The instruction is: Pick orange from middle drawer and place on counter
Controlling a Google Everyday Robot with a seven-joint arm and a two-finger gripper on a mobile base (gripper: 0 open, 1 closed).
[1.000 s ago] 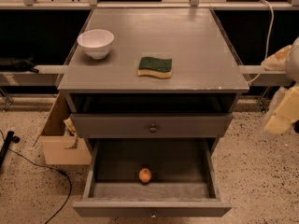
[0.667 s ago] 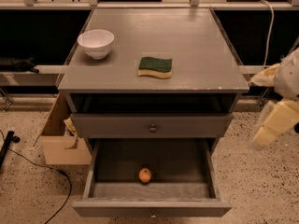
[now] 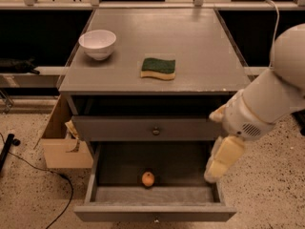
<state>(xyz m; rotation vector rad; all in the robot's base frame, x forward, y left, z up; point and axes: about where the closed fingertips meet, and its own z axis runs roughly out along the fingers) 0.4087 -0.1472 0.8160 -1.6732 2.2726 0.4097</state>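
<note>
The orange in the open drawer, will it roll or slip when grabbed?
Probably rolls easily: the orange is round and sits loose on the flat floor of the middle drawer. Its skin looks smooth, so an off-centre squeeze may squirt it aside. The gripper hangs by the drawer's right wall.

A single camera looks from above and in front of the cabinet point(image 3: 119, 127), tilted downward. It is near enough that the counter point(image 3: 200, 46) fills the upper frame and the open middle drawer point(image 3: 152, 213) meets the lower edge. The arm point(image 3: 271, 99) shows at the right edge; its gripper point(image 3: 220, 162) hangs low by the drawer's right side.
</note>
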